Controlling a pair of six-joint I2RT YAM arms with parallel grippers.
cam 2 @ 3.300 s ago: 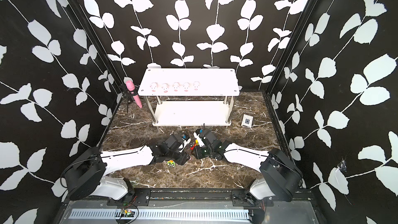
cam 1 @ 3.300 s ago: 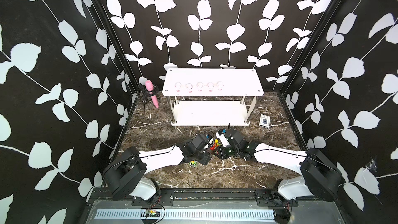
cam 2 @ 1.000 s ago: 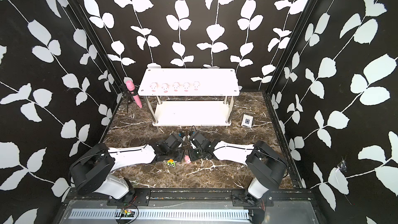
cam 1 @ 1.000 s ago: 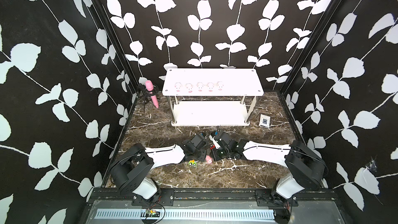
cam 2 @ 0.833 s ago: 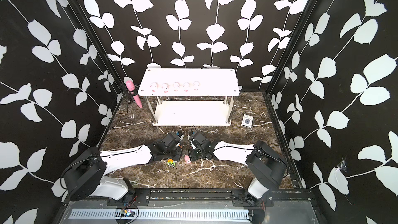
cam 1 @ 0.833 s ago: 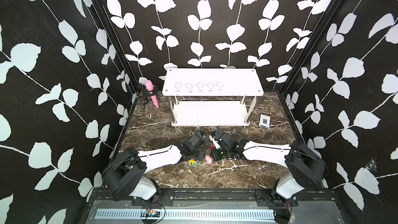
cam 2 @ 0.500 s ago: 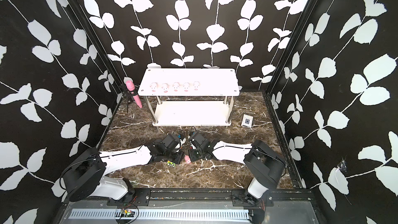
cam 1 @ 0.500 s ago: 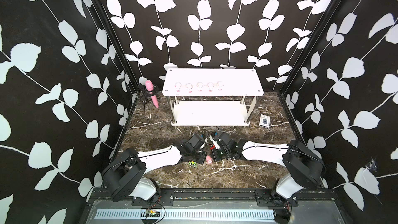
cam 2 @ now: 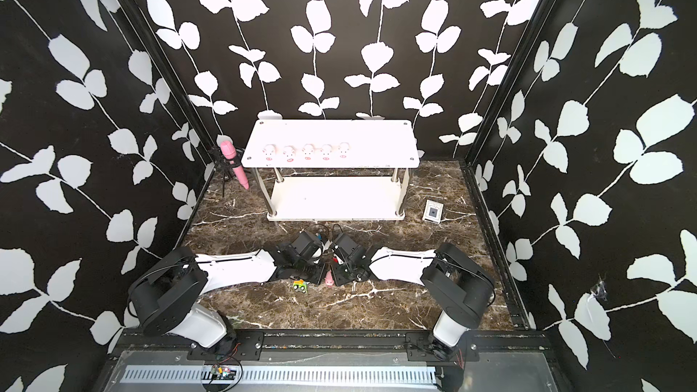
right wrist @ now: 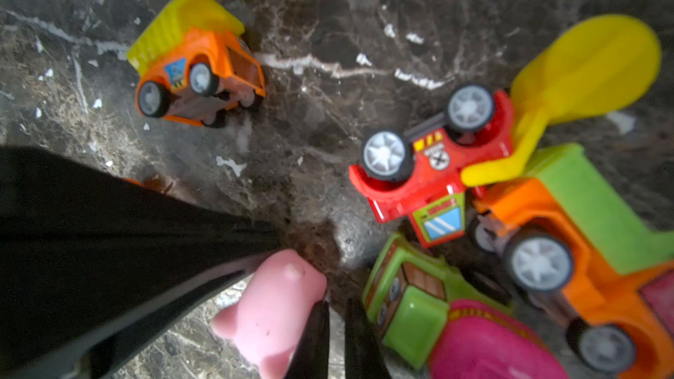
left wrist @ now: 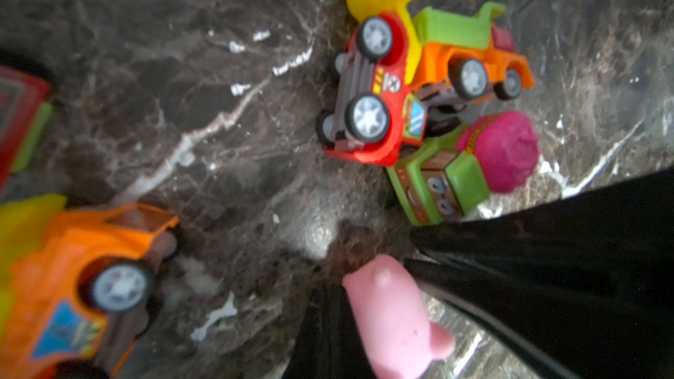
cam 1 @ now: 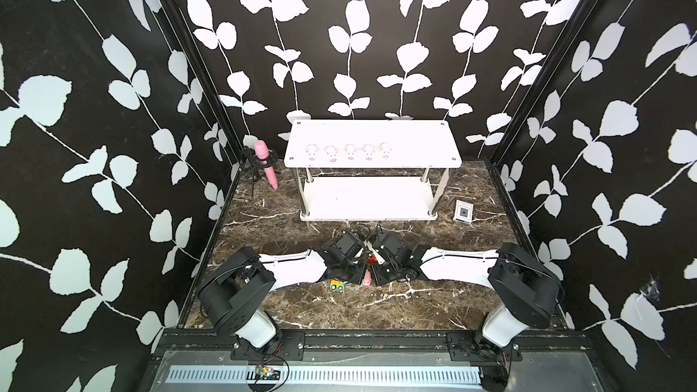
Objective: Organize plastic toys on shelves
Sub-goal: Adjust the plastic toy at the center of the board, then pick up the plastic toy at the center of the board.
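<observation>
Loose pig: the small pale-pink plastic pig figure (left wrist: pixel 394 319) is low at the dark brown marble desk (cam 1: pixel 377 307), near its front edge, between the two pincers. It is beside their fingers, not inside either jaw gap.
Left pincer: the black left pincer (left wrist: pixel 328 326) has its fingers pressed together and grips nothing. The pig is just beside them.
Right pincer: the black right pincer (right wrist: pixel 337 326) is narrow, with only a thin slit of bare desk between the fingers (right wrist: pixel 313 333). The pig touches the outer side of one finger.
Vehicle cluster: just past the pig, a red plastic wheeled vehicle with a yellow scoop (right wrist: pixel 430 162) lies on its side. It is against an orange plastic truck with a green bed (right wrist: pixel 591 235) and a green plastic vehicle with a magenta drum (right wrist: pixel 437 308).
Single truck: an orange plastic truck with a yellow bed (right wrist: pixel 193 67) lies on its side, apart from the cluster.
Shelved pigs: five pale-pink pig figures (cam 1: pixel 350 151) stand in one row on the top board.
Shelves: the white two-tier rack with shiny metal posts (cam 1: pixel 415 141) stands at the back of the desk, well apart from both pincers.
Beside the rack: a pink microphone on a black tripod (cam 1: pixel 266 164) is at one end. A flat white-and-blue card box (cam 1: pixel 463 213) lies on the desk at the other end.
</observation>
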